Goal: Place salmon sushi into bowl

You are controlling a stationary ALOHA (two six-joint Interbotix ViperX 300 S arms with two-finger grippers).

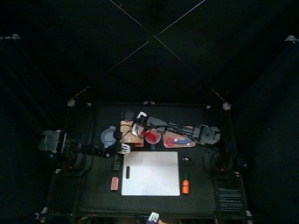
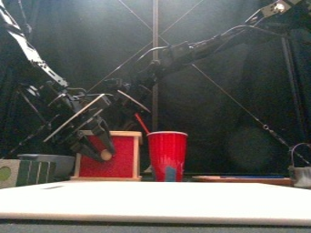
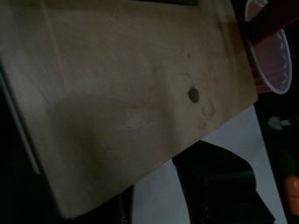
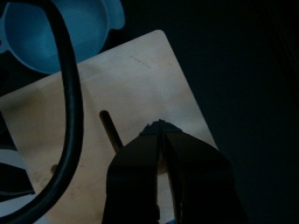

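White sheet point(image 1: 149, 173): at the table's front.
Tan box point(image 3: 117, 96): behind the sheet.
Bowl point(image 4: 41, 35): beside the box.
Right gripper point(image 4: 158, 131): clenched, above the box.
Left gripper point(image 2: 95, 141): by the box; mostly open.
Salmon sushi point(image 1: 114, 182): on the table left of the sheet.

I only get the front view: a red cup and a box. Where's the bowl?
Observer: The right wrist view shows the bowl, pale blue, beside the tan box.
Operator: And the sushi?
Observer: Top view: the salmon sushi lies on the table, left of the white sheet.
Operator: Is the right gripper open?
Observer: No, the right gripper is shut, over the tan box.
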